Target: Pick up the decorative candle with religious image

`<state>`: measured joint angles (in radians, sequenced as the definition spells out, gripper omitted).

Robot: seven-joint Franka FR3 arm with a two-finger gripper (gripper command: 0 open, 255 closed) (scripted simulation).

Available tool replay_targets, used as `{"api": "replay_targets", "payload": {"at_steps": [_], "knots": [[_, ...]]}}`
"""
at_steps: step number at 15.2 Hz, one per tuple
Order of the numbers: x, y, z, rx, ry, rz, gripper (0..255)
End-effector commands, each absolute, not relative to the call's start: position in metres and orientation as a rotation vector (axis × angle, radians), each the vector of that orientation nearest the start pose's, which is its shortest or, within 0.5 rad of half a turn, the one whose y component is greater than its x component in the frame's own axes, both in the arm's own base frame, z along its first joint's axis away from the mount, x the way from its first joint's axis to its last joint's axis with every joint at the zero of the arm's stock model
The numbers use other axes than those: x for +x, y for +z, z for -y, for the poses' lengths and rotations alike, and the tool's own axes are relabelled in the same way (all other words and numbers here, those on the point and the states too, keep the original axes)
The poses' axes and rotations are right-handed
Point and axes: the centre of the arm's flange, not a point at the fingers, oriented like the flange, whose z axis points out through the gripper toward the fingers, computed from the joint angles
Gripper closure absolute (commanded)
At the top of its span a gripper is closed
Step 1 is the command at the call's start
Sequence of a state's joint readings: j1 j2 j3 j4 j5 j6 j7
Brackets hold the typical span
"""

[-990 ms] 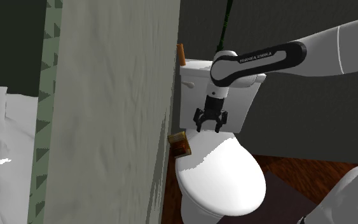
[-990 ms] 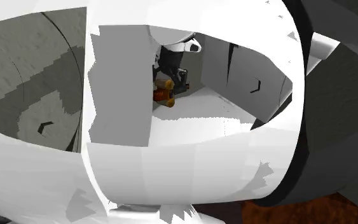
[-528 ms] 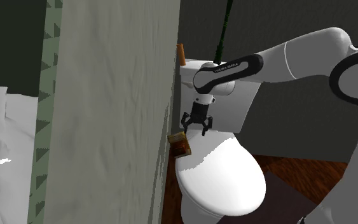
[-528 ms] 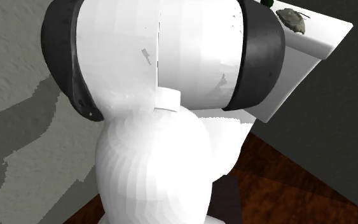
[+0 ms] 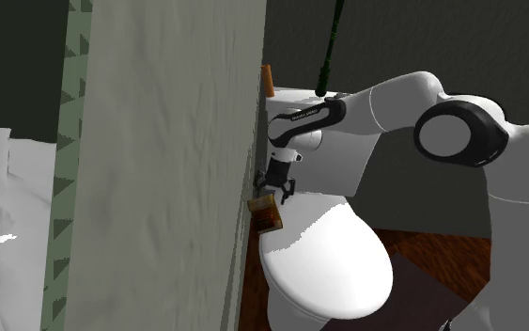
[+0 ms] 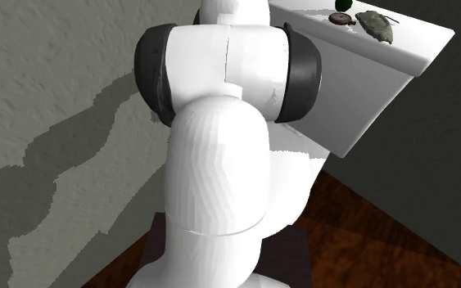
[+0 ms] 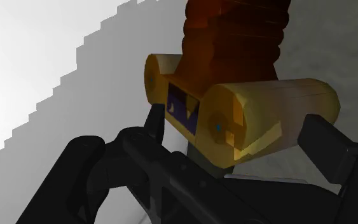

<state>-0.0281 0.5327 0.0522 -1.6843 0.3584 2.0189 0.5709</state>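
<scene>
Shoulder view, gripper (image 5: 274, 189) over candle (image 5: 266, 213), wall (image 5: 159, 169) edge just beside

One candle (image 5: 266, 215), one toilet (image 5: 333, 268), one robot arm (image 5: 398, 94), one orange stick (image 5: 269, 80), one green stem (image 5: 331, 42).

The shoulder view was dim, save a hard-edged bright patch on the toilet lid (image 5: 333, 259) toward 5 o'clock. In the second exterior view the arm (image 6: 220, 164) threw a grey shadow on the wall (image 6: 24, 57) at 9 o'clock. The wrist view's shadow edge was stair-stepped, and the candle (image 7: 234, 114) looked crisp-edged.
</scene>
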Motion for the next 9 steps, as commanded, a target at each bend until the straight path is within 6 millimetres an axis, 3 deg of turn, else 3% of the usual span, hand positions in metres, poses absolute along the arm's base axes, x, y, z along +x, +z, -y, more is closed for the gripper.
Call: {"api": "replay_targets", "payload": {"at_steps": [1,9], "knots": [[0.672,0.254,-0.026,-2.627,0.440,-1.096,0],[0.676,0.210,-0.025,-2.620,0.442,-1.108,0]]}}
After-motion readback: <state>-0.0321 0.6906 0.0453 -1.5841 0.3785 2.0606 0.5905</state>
